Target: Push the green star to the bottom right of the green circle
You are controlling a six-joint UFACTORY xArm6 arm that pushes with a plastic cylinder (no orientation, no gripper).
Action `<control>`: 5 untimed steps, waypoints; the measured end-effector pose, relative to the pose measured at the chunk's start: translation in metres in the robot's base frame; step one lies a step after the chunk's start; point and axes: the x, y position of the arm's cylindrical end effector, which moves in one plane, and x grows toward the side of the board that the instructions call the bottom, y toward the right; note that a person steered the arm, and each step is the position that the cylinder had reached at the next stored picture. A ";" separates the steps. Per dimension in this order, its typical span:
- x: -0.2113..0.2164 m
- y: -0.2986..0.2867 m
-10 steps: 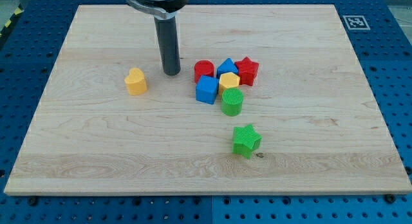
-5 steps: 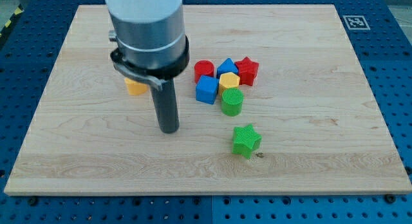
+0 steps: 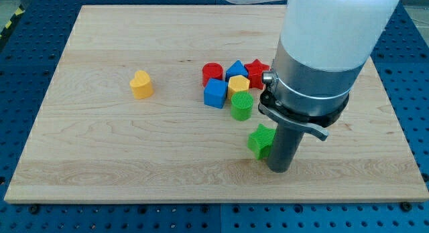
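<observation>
**Rod tip beside the green star, below the green circle**

The rod's tip (image 3: 279,169) rests on the wooden board (image 3: 100,159) in the lower right of the frame, touching or just beside the right flank of the green star (image 3: 261,140); the rod hides part of the star, so true contact cannot be confirmed. The arm carries no fingers or jaws, only this straight dark rod, so nothing is grasped. The green star lies just below and slightly right of the green circle (image 3: 242,106), near it but apart.

Step in hand, as a judgement: the positioning push. The star already sits roughly at the circle's lower right, so the task appears close to done. With the tip on the star's right side, any further push would drive the star toward the frame's left, away from the goal. The next move therefore calls for either leaving the star alone or circling to its left side for a short nudge rightward, without disturbing the circle.

Above the circle stands a tight cluster: a red cylinder (image 3: 212,73), a blue block (image 3: 236,69) with a peaked top, a red star (image 3: 255,67), a blue cube (image 3: 215,93) and a yellow hexagon (image 3: 238,84). A yellow heart (image 3: 141,84) stands alone at centre left. The board is pale, grained wood lying on a blue perforated table (image 3: 20,52); a printed marker tag (image 3: 370,23), now hidden by the arm, lies on the table just off the board's upper right corner.
</observation>
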 end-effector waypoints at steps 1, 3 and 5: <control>0.013 -0.015; -0.009 -0.021; -0.023 -0.016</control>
